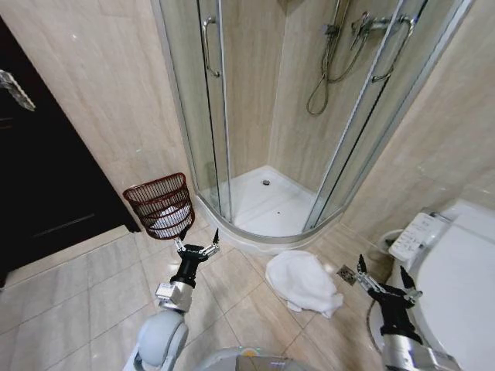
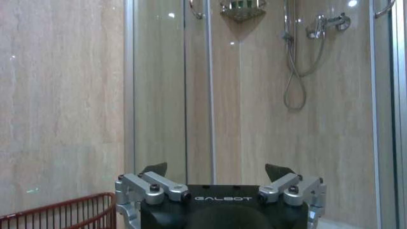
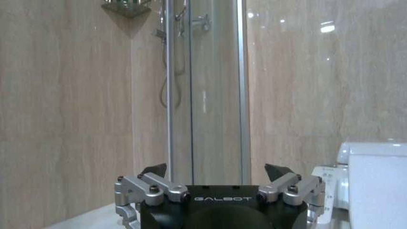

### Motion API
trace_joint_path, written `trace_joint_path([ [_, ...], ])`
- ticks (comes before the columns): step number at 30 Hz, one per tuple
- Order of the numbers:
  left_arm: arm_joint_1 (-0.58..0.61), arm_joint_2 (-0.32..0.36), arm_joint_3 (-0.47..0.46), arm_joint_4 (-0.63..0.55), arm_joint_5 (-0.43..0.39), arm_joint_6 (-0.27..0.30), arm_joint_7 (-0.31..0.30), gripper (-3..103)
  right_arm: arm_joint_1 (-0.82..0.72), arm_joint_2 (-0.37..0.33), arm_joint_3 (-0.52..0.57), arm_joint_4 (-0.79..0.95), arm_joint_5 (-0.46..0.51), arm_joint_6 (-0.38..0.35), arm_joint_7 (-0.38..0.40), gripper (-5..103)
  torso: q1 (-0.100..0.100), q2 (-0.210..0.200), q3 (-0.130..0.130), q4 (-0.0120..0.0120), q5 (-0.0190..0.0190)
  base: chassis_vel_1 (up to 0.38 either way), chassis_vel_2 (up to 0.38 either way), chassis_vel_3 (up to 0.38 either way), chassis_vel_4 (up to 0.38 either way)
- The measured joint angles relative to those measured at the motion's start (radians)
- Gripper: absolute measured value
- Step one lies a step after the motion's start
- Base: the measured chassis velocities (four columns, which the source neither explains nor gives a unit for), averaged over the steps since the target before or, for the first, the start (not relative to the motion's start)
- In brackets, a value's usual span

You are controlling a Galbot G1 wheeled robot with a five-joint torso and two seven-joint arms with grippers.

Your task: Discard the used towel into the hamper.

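A crumpled white towel [image 1: 303,281] lies on the tiled floor in front of the shower tray. The dark red-brown openwork hamper [image 1: 162,205] stands by the wall left of the shower door, with something white inside it; its rim [image 2: 60,211] shows in the left wrist view. My left gripper [image 1: 196,242] hangs open above the floor between hamper and towel, holding nothing. My right gripper [image 1: 384,280] is open too, raised just right of the towel near the toilet. Both wrist views show spread fingers [image 2: 154,168] [image 3: 278,170] with empty space between them.
A curved glass shower enclosure [image 1: 216,116] with a white tray [image 1: 267,202] stands ahead. A white toilet [image 1: 452,263] with a side control panel sits at the right. A dark door [image 1: 46,178] fills the left wall. Beige floor tiles lie open in front of me.
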State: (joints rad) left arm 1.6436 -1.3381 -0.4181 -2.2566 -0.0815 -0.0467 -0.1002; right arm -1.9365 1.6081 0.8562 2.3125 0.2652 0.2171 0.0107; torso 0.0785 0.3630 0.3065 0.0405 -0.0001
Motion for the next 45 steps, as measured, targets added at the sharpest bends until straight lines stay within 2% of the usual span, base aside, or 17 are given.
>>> trace_joint_path([
  [22, 0.007, -0.007, 0.002, 0.021, 0.013, -0.008, 0.005, 100, 0.020, 0.000, 0.003, -0.022, -0.006, -0.006, -0.001, 100, 0.000, 0.000, 0.000, 0.0002, 0.0000, 0.101, -0.093, -0.094, 0.095],
  [38, -0.002, 0.000, 0.002, 0.028, 0.006, -0.014, 0.008, 100, 0.041, 0.000, 0.003, -0.030, -0.008, -0.001, 0.000, 100, 0.000, 0.000, 0.000, 0.0000, 0.0001, 0.027, -0.037, -0.043, 0.033],
  [45, -0.001, 0.000, 0.010, 0.003, -0.016, 0.031, 0.040, 100, 0.042, 0.000, 0.005, -0.022, -0.021, -0.001, 0.001, 100, 0.000, 0.000, 0.000, 0.0000, 0.0001, 0.000, 0.000, 0.000, 0.000],
])
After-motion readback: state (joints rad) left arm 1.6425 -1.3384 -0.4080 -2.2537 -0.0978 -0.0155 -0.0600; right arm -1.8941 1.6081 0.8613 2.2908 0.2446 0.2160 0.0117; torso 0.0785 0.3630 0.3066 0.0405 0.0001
